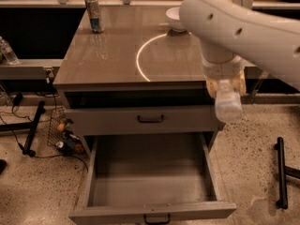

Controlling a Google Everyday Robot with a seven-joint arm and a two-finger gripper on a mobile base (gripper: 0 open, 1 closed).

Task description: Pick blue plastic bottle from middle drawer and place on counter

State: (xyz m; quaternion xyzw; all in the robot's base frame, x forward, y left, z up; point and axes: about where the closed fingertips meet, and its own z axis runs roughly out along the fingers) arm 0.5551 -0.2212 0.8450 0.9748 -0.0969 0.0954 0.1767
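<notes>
One hand [227,93], beside counter [117,55], holding one bottle [228,108]; one can [94,14], one bowl [172,18], two drawers [112,121] [150,186].

Desk [108,55] carries a drink can [94,14] back left, white bowl [174,18] behind; gripper [226,90] clutching the bottle [228,108] hangs off its right front edge.
</notes>
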